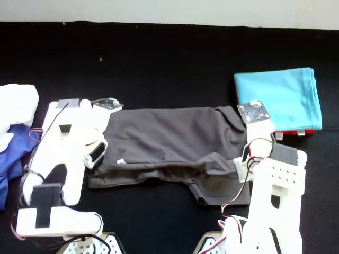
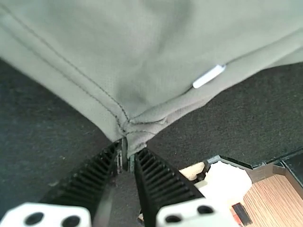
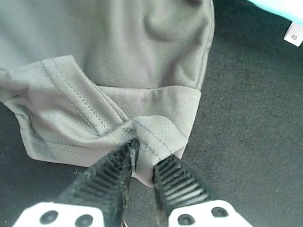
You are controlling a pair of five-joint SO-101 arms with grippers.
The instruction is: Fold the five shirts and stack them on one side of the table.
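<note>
Matt grey mesh-knit shirt [image 3: 118, 66] cloth

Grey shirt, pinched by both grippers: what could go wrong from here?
1. The left gripper holds only the very corner of the grey shirt; it may slip out when lifted.
2. The right gripper pinches bunched layers, so the fold may come out uneven.
3. The cyan shirt nearby could be dragged.

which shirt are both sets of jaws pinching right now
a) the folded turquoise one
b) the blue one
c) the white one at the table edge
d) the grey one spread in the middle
D: each wrist view shows its own jaws closed on a stitched edge of the grey shirt, while the turquoise shirt, white shirt and blue shirt lie off to the sides, untouched.
</note>
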